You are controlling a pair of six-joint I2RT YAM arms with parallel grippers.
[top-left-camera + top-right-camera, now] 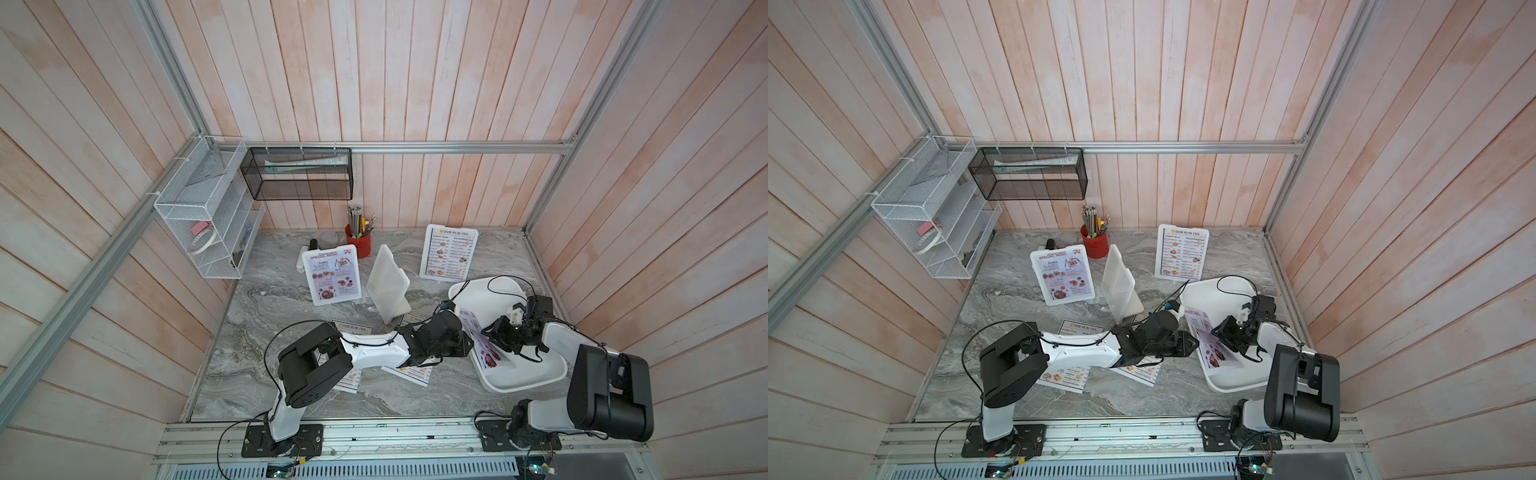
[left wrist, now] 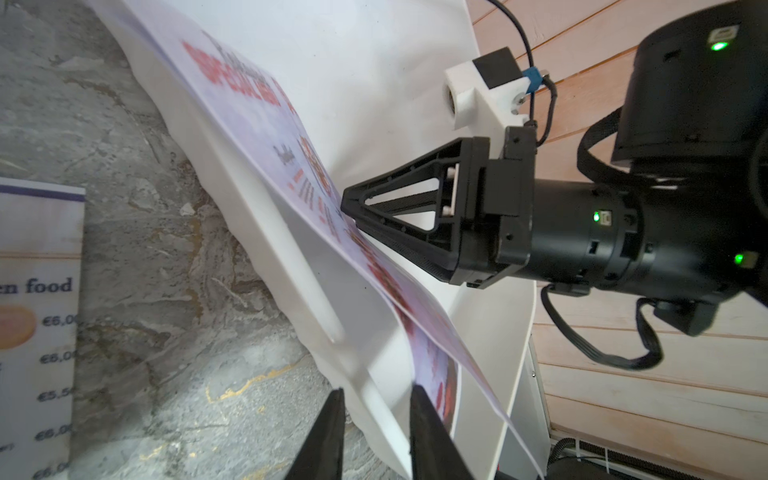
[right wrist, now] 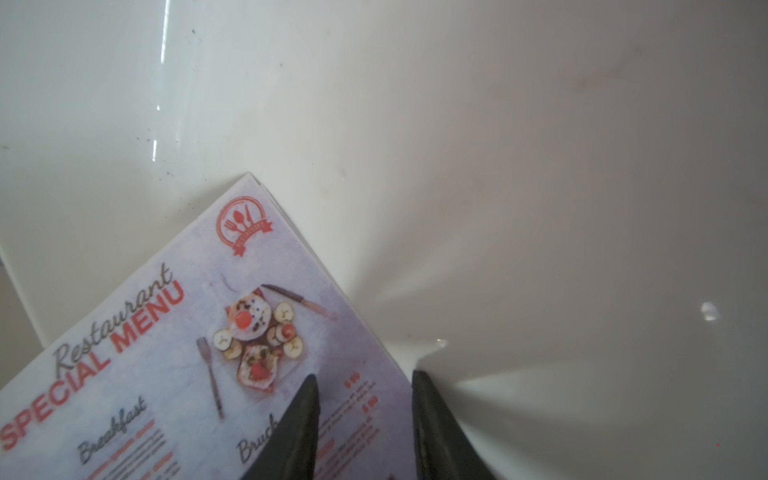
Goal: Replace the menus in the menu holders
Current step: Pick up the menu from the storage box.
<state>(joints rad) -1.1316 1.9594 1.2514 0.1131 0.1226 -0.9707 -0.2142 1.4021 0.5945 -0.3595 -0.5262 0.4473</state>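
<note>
The grey marble surface (image 1: 291,395) carries, in both top views, three menu holders (image 1: 388,282) towards the back, one showing SPECIAL MENU, one turned away, one showing DIM SUM INN, while a lilac menu (image 1: 482,351) leans over the rim of the white tray (image 1: 536,378). In the left wrist view, the left gripper (image 2: 376,392) has its jaws parted astride that rim. In the right wrist view, the right gripper (image 3: 363,374) has its jaws spread, one tip on the menu's face, the other past its edge.
</note>
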